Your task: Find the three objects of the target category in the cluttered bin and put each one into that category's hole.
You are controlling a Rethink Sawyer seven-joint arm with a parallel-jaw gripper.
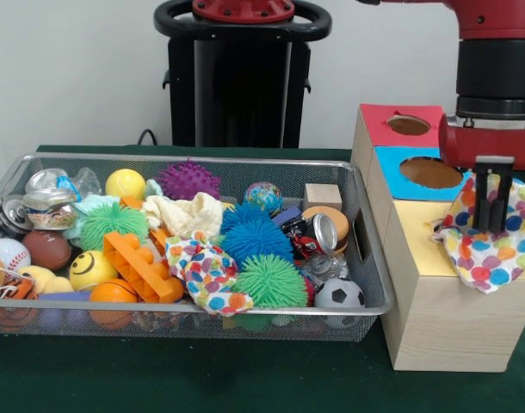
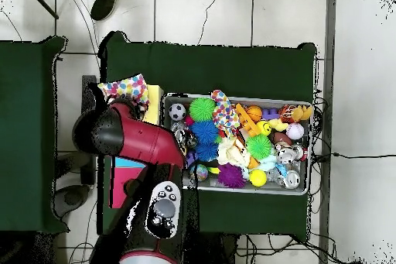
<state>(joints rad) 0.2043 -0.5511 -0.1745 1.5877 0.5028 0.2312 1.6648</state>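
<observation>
On the right side of the green tabletop (image 1: 202, 379) stands a wooden sorting box (image 1: 435, 318) whose top is split into red, blue and yellow sections; the red and blue ones each show a round hole. The red robot arm reaches down over the yellow section, and its black gripper (image 1: 491, 215) is closed on a white cloth with coloured polka dots (image 1: 486, 249), which drapes over the box's near right edge. Judging by this, cloth is the target category and the piece is being brought to the yellow section, though any hole there is hidden beneath the fabric. To the left sits the wire mesh bin (image 1: 202, 305), crowded with toys. A second polka-dot cloth (image 1: 206, 271) lies near the bin's front, between an orange building block (image 1: 142, 265) and a green spiky ball (image 1: 269, 280). A cream cloth (image 1: 187, 213) lies further back beside a blue spiky ball (image 1: 252, 234). These two probably remain to be sorted.
</observation>
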